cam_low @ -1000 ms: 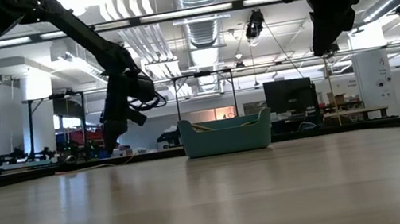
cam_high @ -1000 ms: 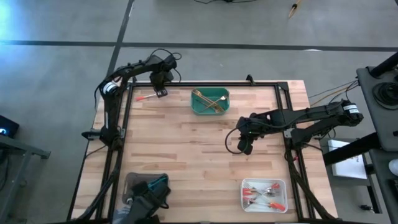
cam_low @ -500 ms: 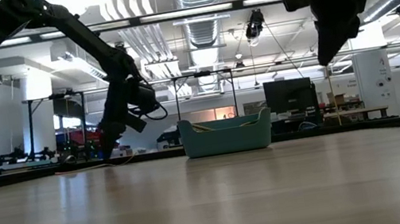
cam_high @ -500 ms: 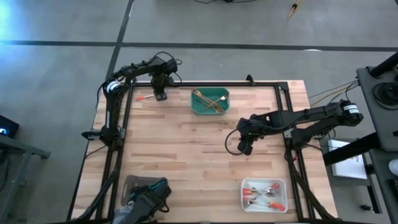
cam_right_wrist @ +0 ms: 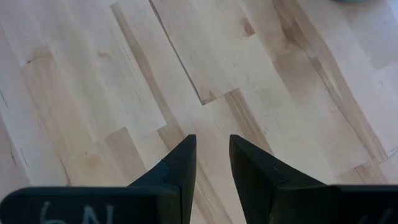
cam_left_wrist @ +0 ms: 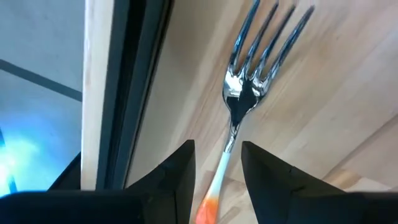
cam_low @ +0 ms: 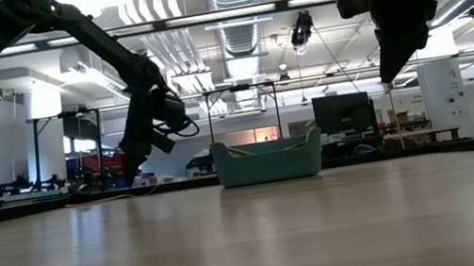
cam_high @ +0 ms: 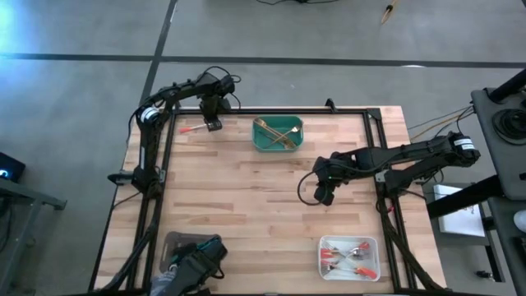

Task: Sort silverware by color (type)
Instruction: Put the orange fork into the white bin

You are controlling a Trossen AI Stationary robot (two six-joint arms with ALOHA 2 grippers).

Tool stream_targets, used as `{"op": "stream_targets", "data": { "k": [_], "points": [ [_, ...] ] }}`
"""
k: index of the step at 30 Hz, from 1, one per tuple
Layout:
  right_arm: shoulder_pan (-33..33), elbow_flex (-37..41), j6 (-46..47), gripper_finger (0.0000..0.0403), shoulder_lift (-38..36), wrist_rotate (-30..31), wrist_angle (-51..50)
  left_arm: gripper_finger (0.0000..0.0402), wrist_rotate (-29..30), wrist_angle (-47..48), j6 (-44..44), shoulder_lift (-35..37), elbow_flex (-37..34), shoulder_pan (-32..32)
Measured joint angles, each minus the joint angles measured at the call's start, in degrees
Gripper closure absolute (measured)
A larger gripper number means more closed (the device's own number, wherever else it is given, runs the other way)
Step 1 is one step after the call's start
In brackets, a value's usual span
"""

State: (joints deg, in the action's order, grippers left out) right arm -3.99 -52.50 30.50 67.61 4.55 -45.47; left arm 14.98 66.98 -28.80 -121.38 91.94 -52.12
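From above, the left gripper hangs over the far left corner of the table, right at a fork with a red-orange handle that lies alone near the edge; just to the right sits a green tray holding gold pieces, a white tray at the near right holds red-handled silverware, and a grey tray stands at the near left. The right gripper waits over bare wood mid-table. The low view adds height that the overhead picture cannot give: the left gripper is down close to the tabletop, while the right gripper hangs well above it. The left wrist view alone shows the fork up close, lying flat with its slim neck running between the two parted fingers, which straddle the handle without pinching it yet. The right wrist view shows only planks between its fingers, which stand slightly apart and hold nothing. The fork looks light, stiff and thin, its polished metal probably slippery, so the coated handle just below the neck seems the safer place to grip, pressing low enough to catch something lying so flat.
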Motion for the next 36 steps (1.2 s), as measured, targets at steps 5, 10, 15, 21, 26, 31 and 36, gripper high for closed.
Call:
{"op": "stream_targets", "data": {
  "k": [5, 10, 15, 21, 26, 31, 36],
  "points": [
    [0.0, 0.0, 0.0, 0.0314, 0.0, 0.0, 0.0, 0.0288, -0.5, 1.2, 1.0, -1.2, 0.0, 0.0],
    [0.0, 0.0, 0.0, 0.0314, 0.0, 0.0, 0.0, 0.0288, -2.0, 2.7, 1.0, -1.6, 0.4, 0.0],
    [0.0, 0.0, 0.0, 0.0314, 0.0, 0.0, 0.2, 0.0288, -7.8, 5.5, 0.9, -1.7, 0.3, -0.1],
    [0.0, 0.0, 0.0, 0.0314, 0.0, 0.0, 1.1, 0.0288, -12.8, 5.6, 0.6, -1.7, 0.3, -0.7],
    [0.0, 0.0, 0.0, 0.0314, 0.0, 0.0, 1.1, 0.0288, -12.6, 5.6, 0.7, -1.7, 0.5, -0.6],
    [0.0, 0.0, -0.2, 0.0314, 0.0, 0.0, 1.1, 0.0288, -12.7, 6.9, 2.4, -1.6, 5.1, -0.4],
    [0.0, 0.0, -0.5, 0.0314, 0.0, 0.0, 1.1, 0.0288, -13.9, 10.8, 4.9, -1.0, 12.7, -0.1]
  ]
}}
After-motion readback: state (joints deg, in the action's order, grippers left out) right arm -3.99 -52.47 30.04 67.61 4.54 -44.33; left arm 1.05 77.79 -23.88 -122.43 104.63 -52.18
